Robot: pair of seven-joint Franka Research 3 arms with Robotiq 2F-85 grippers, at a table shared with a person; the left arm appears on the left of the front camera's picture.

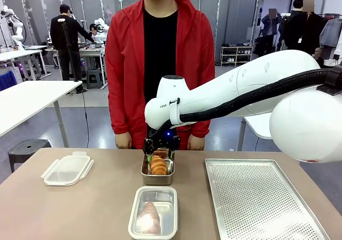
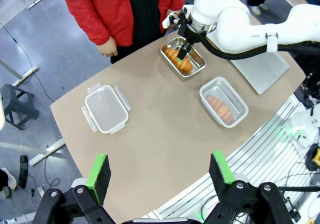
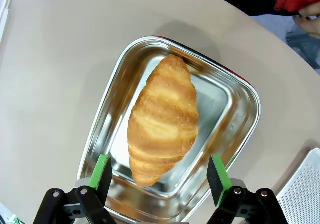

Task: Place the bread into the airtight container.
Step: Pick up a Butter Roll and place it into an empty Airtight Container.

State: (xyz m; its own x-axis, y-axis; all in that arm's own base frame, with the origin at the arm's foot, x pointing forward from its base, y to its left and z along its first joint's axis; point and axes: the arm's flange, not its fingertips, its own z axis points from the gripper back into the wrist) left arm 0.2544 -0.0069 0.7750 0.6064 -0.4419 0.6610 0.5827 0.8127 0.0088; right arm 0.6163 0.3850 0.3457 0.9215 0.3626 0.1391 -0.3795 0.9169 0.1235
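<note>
- Currently the croissant [image 3: 162,119] is being seen lying in a bare steel container [image 3: 240,134] at the centre of the right wrist view, with the right gripper [image 3: 160,176] being held above it, green pads spread wide on either side of the bread's near end and nothing being pinched
- In the front view the right gripper [image 1: 159,149] is being shown low over that steel container [image 1: 157,177] at the middle of the frame, just in front of the person's hands [image 1: 123,140]
- A second loaf [image 1: 148,217] is being shown already resting in a nearer container [image 1: 154,212] at the bottom centre; whether that one is the airtight target cannot be told for certain
- A clear plastic lid [image 1: 68,168] is being left lying apart at the left of the table, and a perforated tray [image 1: 262,197] is being left bare at the right
- The left gripper [image 2: 160,171] is being held high above the table edge at the bottom of its own view, fingers spread and carrying nothing
- As a judgement, the task is being taken as at an early-to-middle stage: the croissant is not yet being gripped, and grasping, lifting, moving and releasing it into the airtight container appear to be left
</note>
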